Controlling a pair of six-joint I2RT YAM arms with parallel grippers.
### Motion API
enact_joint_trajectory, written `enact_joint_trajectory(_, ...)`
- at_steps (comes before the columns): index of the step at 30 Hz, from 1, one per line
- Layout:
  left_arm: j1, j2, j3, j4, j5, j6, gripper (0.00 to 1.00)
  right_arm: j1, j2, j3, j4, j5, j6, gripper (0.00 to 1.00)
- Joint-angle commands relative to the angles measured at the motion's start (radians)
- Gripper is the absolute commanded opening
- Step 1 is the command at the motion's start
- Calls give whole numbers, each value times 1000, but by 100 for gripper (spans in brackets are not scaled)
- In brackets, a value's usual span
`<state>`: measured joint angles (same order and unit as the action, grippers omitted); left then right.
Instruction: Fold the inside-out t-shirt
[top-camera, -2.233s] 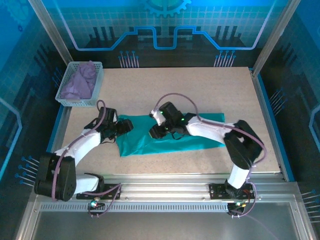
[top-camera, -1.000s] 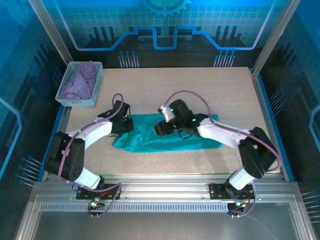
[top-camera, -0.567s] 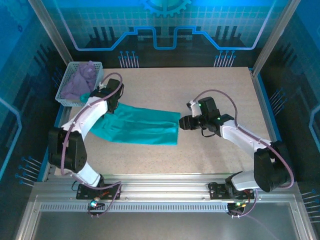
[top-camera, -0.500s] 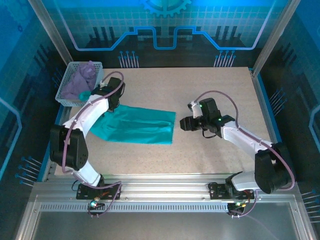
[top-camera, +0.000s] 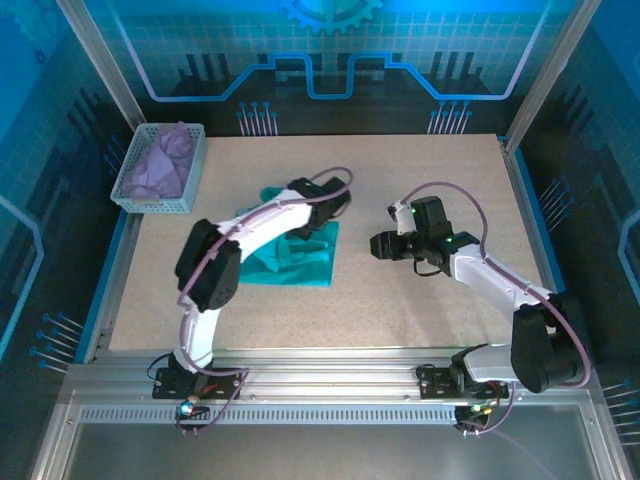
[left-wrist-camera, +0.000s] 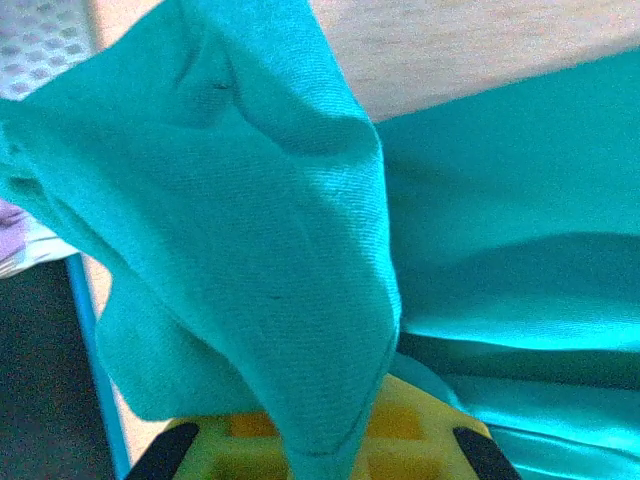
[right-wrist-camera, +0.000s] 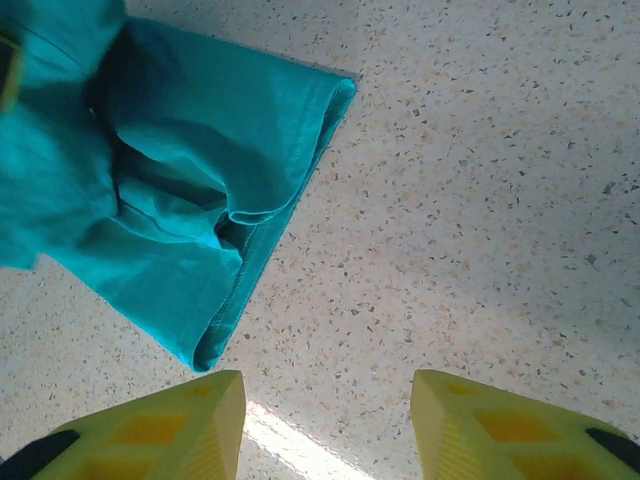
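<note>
The teal inside-out t-shirt (top-camera: 296, 262) lies folded over in a short bundle at the table's middle. My left gripper (top-camera: 320, 222) hovers over its far right corner, shut on a pinch of the fabric. In the left wrist view the t-shirt (left-wrist-camera: 250, 220) drapes up from the gripper (left-wrist-camera: 330, 452) and hides the fingertips. My right gripper (top-camera: 378, 245) stands open just right of the shirt, with nothing in it. In the right wrist view its yellow fingers (right-wrist-camera: 190, 420) frame bare table, and the shirt's hemmed edge (right-wrist-camera: 200, 200) lies ahead to the left.
A white basket (top-camera: 190, 170) holding a lavender cloth (top-camera: 155, 165) stands at the table's far left corner. The speckled table (top-camera: 430, 180) is bordered by metal posts and blue walls. The left arm (top-camera: 240, 225) reaches across above the shirt.
My left gripper has swung from near the basket to the right, carrying the shirt's left end over the rest. The shirt is now half as long. The right gripper has moved right, away from the shirt.
</note>
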<state>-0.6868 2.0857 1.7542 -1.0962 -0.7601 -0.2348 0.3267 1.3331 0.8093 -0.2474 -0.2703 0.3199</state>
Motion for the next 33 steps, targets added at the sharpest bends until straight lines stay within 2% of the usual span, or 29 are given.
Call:
enact_joint_trajectory(1, -57, 82, 108, -47, 137, -52, 7, -24, -34, -18, -39, 1, -15, 48)
enact_joint_trajectory(5, -74, 141, 200, -24, 295, -77, 42, -48, -68, -37, -45, 35, -2, 48)
enact_joint_trajectory(10, -69, -26, 80, 135, 424, -87, 58, -63, -131, -80, -36, 111, 37, 48)
enact_joint_trajectory(12, -49, -149, -52, 243, 493, -102, 63, -62, -150, -95, -22, 126, 47, 49)
enact_joint_trajectory(14, 8, -285, -242, 365, 588, -148, 69, -60, -158, -107, -6, 119, 53, 50)
enact_joint_trajectory(17, 131, -401, -465, 513, 738, -233, 71, -55, -142, -110, 19, 100, 67, 50)
enact_joint_trajectory(19, 187, -415, -545, 585, 801, -263, 72, -48, -120, -104, 29, 91, 73, 50)
enact_joint_trajectory(21, 211, -386, -560, 605, 816, -271, 70, -37, -94, -92, 34, 83, 79, 50)
enact_joint_trajectory(23, 210, -345, -545, 612, 866, -267, 67, -21, -76, -80, 31, 83, 78, 50)
enact_joint_trajectory(27, 176, -321, -584, 740, 1039, -322, 64, -1, -63, -68, 15, 107, 73, 50)
enact_joint_trajectory(33, 77, -313, -628, 881, 1166, -413, 64, 2, -79, -63, -12, 140, 67, 50)
